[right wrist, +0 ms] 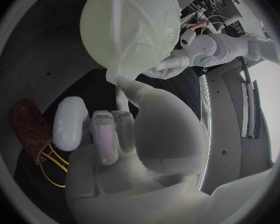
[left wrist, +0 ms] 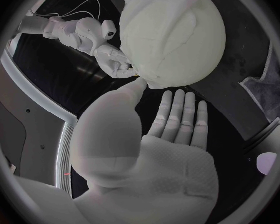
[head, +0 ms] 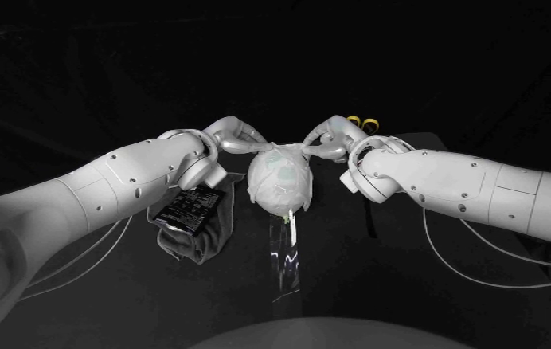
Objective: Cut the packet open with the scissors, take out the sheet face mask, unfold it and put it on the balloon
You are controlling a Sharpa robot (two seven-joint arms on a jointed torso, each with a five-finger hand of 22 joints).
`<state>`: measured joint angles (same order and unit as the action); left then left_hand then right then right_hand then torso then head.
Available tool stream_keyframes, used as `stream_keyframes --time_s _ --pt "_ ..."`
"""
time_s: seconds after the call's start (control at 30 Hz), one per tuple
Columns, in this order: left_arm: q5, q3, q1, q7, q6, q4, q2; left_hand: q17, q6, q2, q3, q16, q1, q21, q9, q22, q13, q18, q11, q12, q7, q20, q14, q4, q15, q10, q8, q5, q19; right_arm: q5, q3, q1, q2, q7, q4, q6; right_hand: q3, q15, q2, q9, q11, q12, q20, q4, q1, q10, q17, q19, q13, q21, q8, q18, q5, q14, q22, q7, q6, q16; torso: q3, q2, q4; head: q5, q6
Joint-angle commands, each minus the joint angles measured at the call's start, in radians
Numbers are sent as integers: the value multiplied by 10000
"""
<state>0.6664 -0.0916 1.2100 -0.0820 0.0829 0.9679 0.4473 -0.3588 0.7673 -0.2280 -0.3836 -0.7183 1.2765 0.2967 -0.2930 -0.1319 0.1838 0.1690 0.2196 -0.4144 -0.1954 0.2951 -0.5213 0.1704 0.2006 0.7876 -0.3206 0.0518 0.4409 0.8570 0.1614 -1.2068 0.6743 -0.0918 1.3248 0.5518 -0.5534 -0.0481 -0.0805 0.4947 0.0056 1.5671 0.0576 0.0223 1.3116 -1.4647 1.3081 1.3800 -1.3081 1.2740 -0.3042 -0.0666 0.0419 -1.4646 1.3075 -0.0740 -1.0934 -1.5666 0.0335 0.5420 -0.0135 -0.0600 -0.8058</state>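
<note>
The mask [head: 273, 166] is on the balloon [head: 283, 199] — left hand [head: 236, 135] flat, thumb touching it; right hand's [head: 333, 135] hold I cannot tell.

No text, label, brand, number or sign can be read in any of the views. Pale print and small light patches are seen on the face of the flat black foil packet [head: 191, 205], which lies on a crumpled dark grey cloth [head: 212, 239]. The marks are too small and blurred for a single letter or figure to be made out.
</note>
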Motion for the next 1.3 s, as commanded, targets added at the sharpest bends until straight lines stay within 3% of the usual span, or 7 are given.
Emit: stream_keyframes --time_s 0.03,0.2,0.47,0.6,0.67,0.77,1.3 --pt "-51 7 -4 53 -503 -15 -49 9 -40 21 110 -24 155 -72 30 34 -18 -167 0 5 -46 -26 76 6 11 -68 66 -41 -85 85 -6 -2 -9 36 21 -17 -52 -83 101 93 -67 37 -42 10 -18 -1061 2627 11 -2627 -11 -65 -97 67 -1062 430 20 -56 -42 2 5 -10 -6 -13" --pt "-28 6 -35 56 -607 -39 -96 4 76 282 143 -96 591 -168 58 94 -36 -162 -2 -64 -1 -32 141 -63 16 -100 85 -40 -122 86 -6 -2 -14 34 26 -18 -52 -83 101 93 -67 37 -42 10 -18 -1061 2627 11 -2627 -11 -65 -97 67 -1062 430 20 -56 -42 -1 2 -15 0 -13" --pt "-57 6 -53 -65 -685 -70 -104 -1 1137 1041 -321 -250 1531 -190 -38 130 -26 -91 -100 -303 512 -46 81 -353 -56 145 -320 -37 -2 86 -6 -2 -11 29 32 -7 -52 -83 101 93 -67 37 -42 10 -18 -1061 2627 11 -2627 -11 -65 -97 67 -1062 430 20 -56 -42 6 2 -5 -28 -34" --pt "-113 6 -55 -187 -502 -81 -107 -18 1875 1362 -601 -382 1926 -32 -168 71 23 13 -280 -534 704 -57 -123 -579 -178 542 -683 -34 312 86 -6 -2 -6 26 30 -3 -52 -83 101 93 -67 37 -42 10 -18 -1061 2627 11 -2627 -11 -65 -97 67 -1062 430 20 -56 -42 -2 0 -5 -24 -25" --pt "-141 6 -56 -241 -387 -85 -111 -35 2249 1497 -720 -522 2100 84 -296 26 96 134 -498 -793 714 -66 -413 -765 -332 985 -935 -37 547 86 -6 -2 -4 25 29 0 -52 -83 101 93 -67 37 -42 10 -18 -1061 2627 11 -2627 -11 -65 -97 67 -1062 430 20 -56 -42 -4 0 -7 -16 -39" --pt "-212 6 -57 -326 -174 -91 -114 -34 2320 1532 -804 -626 2117 191 -373 -16 141 177 -640 -963 693 -89 -685 -858 -433 1269 -1034 -37 761 88 -6 -2 3 21 30 -2 -52 -83 101 93 -67 37 -42 10 -18 -1061 2627 11 -2627 -11 -65 -97 67 -1062 430 20 -56 -42 0 -2 -7 -14 -38" --pt "-560 7 -58 -499 593 -126 -84 8 2189 1523 -1106 -896 1878 542 -756 -164 364 177 -936 -1584 635 -171 -1293 -1027 -664 1649 -1316 -37 1421 150 -5 -2 48 -44 -19 41 -74 -84 96 105 -69 37 -44 24 -43 -1061 2627 18 -2627 -2 -78 -95 67 -1062 439 23 -52 -42 0 -5 -8 -16 -33"
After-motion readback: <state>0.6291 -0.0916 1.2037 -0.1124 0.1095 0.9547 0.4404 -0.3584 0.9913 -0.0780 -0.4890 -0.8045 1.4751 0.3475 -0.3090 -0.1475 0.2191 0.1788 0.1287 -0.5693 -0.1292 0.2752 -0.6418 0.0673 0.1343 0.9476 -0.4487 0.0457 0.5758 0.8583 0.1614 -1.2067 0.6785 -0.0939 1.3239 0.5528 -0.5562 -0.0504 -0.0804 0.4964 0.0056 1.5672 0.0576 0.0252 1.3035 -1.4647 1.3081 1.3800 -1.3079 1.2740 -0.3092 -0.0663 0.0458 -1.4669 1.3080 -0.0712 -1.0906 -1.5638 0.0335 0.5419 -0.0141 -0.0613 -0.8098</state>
